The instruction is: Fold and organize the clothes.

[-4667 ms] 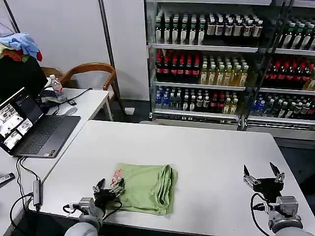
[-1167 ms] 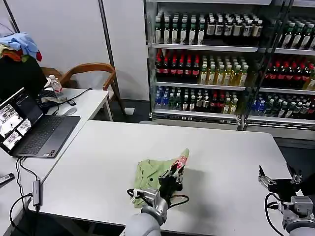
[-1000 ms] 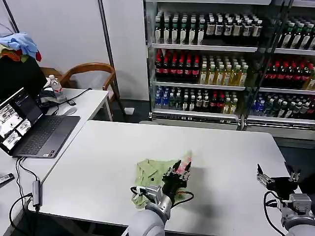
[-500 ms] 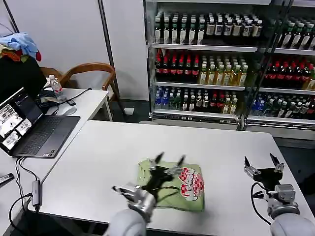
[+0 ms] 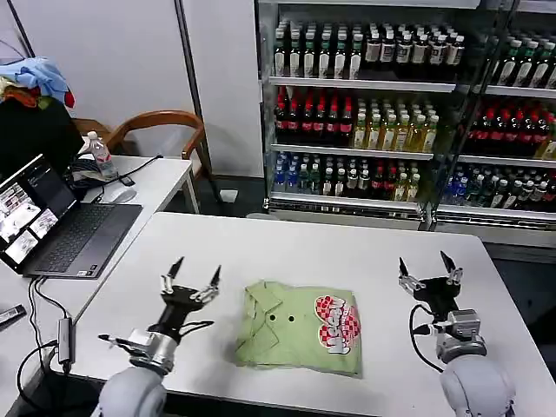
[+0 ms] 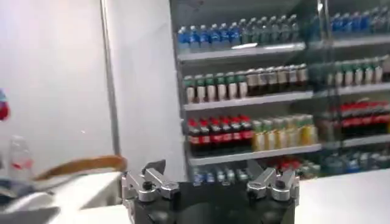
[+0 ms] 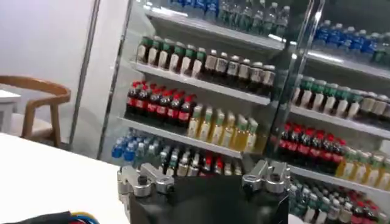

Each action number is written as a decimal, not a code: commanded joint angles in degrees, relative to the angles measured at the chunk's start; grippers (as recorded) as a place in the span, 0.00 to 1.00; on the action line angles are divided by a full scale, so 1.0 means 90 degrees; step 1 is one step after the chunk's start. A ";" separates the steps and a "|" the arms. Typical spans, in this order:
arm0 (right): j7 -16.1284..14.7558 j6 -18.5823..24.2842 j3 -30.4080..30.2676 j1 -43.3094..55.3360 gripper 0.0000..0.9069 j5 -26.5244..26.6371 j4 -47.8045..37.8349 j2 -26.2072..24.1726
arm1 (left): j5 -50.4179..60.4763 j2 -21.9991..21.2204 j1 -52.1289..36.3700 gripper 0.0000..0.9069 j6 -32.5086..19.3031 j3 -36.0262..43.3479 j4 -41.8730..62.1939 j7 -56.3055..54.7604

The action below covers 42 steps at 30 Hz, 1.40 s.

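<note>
Left gripper [image 5: 190, 275] has let go of the polo shirt [image 5: 301, 327] and pulled back to about 9 o'clock of it, fingers spread and pointing up, nothing between them. Shirt, bunched and lifted earlier, now lies flat on the white table [image 5: 287, 248] as a folded rectangle near the front edge, collar and two dark buttons toward 9 o'clock, red-and-white chest print [image 5: 334, 322] face up toward 3 o'clock. Right gripper [image 5: 428, 272] has come in closer, at 3 o'clock of the shirt, well apart from it, fingers also spread, empty. Laptop [image 5: 54, 226] sits open on the side desk at 10 o'clock.
</note>
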 commanded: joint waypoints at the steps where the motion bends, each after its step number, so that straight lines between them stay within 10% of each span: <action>1: -0.0079 0.0448 -0.0361 0.0347 1.00 -0.0239 -0.0467 0.0104 | 0.0417 0.0338 0.0287 1.00 -0.0407 -0.0829 0.0214 0.0298; 42: -0.0576 0.1111 0.0345 -0.0364 1.00 -0.0613 -0.0297 -0.0035 | 0.0754 0.0535 0.0079 1.00 -0.0798 -0.0803 0.0261 -0.0226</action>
